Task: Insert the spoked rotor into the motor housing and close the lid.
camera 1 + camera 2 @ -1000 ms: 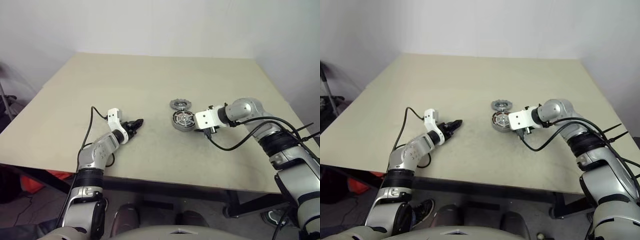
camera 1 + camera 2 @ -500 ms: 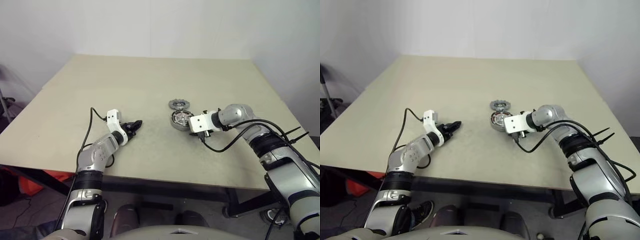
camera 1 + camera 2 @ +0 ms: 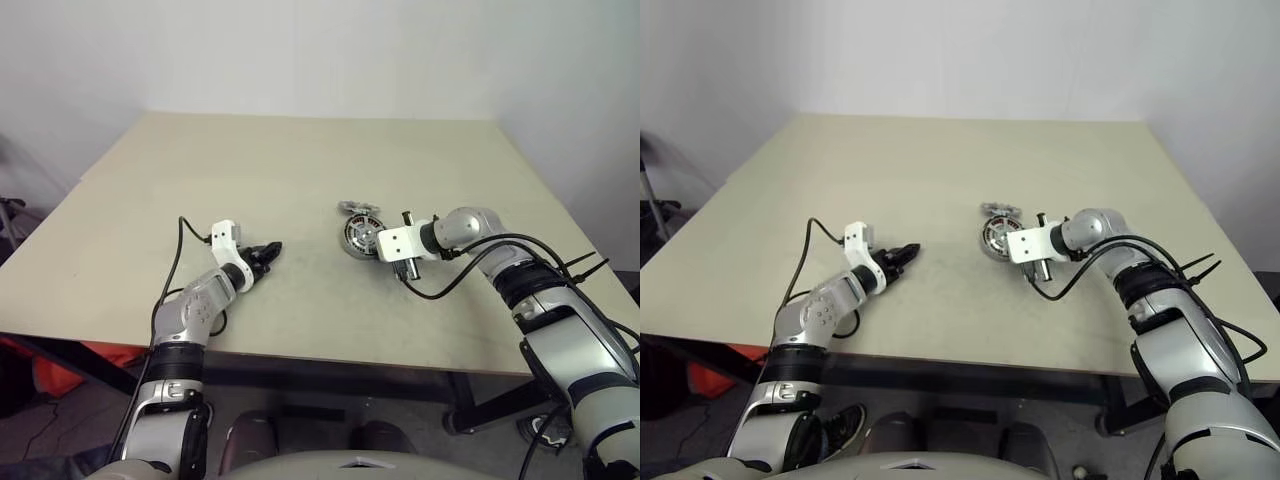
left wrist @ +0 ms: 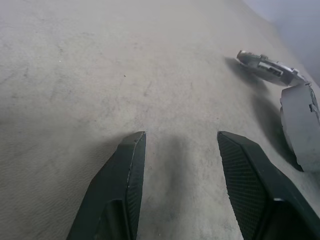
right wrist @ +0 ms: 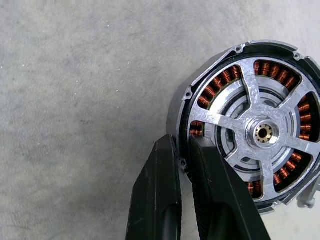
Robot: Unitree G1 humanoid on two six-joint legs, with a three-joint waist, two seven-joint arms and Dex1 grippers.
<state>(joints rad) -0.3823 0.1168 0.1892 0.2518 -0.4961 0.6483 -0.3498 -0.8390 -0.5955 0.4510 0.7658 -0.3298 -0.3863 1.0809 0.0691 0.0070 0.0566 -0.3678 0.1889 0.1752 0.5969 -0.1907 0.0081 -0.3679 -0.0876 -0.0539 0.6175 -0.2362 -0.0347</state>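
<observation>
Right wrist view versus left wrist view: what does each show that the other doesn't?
Right wrist alone: copper-brown coils and silver spokes inside the round silver-grey motor housing, with the right gripper closed on its rim. Left wrist alone: the flat grey scalloped lid and the open left gripper. Both share the beige table.

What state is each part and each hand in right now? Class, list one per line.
Motor housing: tilted up off the table, rim pinched by the right hand.
Spoked rotor: seated inside the housing.
Lid: open, still joined to the housing at its edge.
Right hand: shut on the housing rim.
Left hand: open, empty.
</observation>
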